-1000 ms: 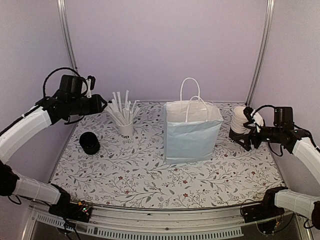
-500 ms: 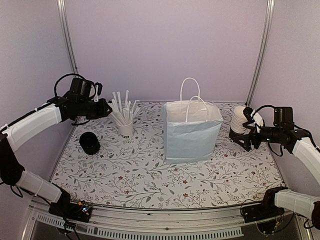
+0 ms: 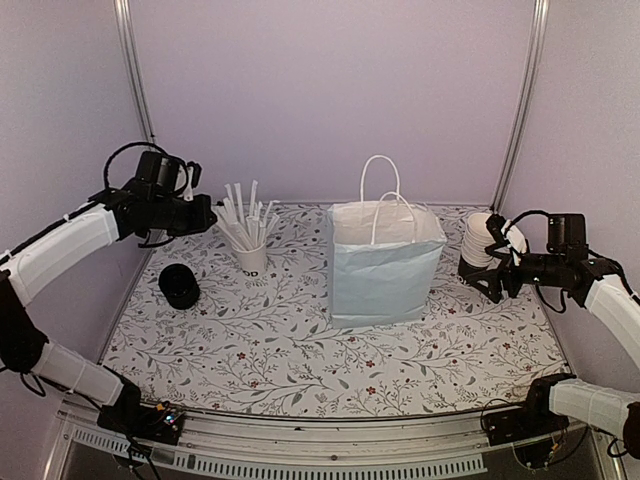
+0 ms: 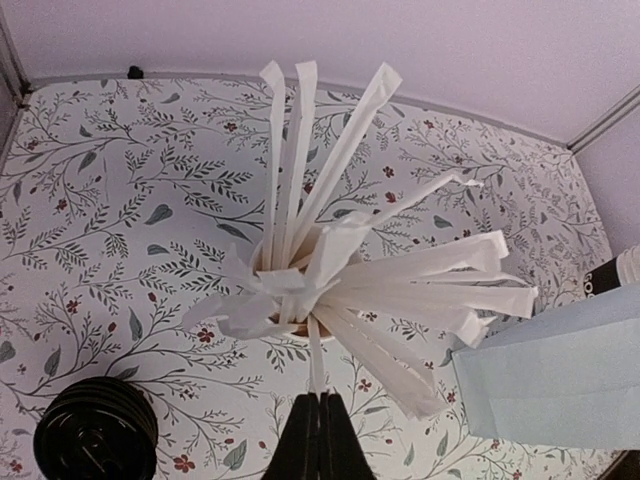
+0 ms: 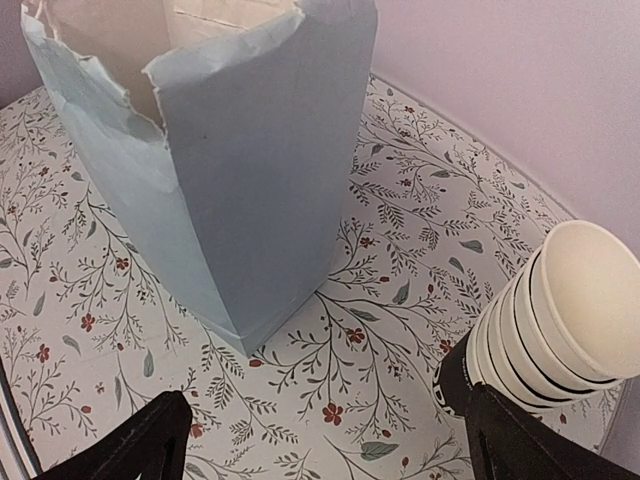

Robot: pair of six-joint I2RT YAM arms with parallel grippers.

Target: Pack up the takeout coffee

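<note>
Top external view shows the floral tabletop [image 3: 270,350] with a pale blue paper bag [image 3: 385,270] standing upright and open near its middle, its white handles raised. A white cup of straws [image 3: 250,255] stands to the left of the bag, well apart from it. A stack of black lids [image 3: 180,285] rests near the left edge, in front of and to the left of the straws. A stack of cups [image 3: 480,240] sits at the right rear, right of the bag; the cups are nested, with white rims showing above a black outer wall.

The left gripper [image 3: 205,213] hangs above the tabletop just left of the straws, pointing toward them. In the left wrist view its jaws are pressed together [image 4: 320,410], and one thin straw [image 4: 315,365] runs from the cup down to their tips. Whether that straw is pinched cannot be told. The same view shows the stack of lids [image 4: 95,440] at lower left and a corner of the bag [image 4: 560,370] at right.

The right gripper [image 3: 495,262] is beside the stack of cups, on the side away from the bag. In the right wrist view its jaws are spread wide [image 5: 328,400] and grip nothing. The tilted stack [image 5: 550,310] lies just beside one finger, with the bag [image 5: 250,170] ahead on the other side.
</note>
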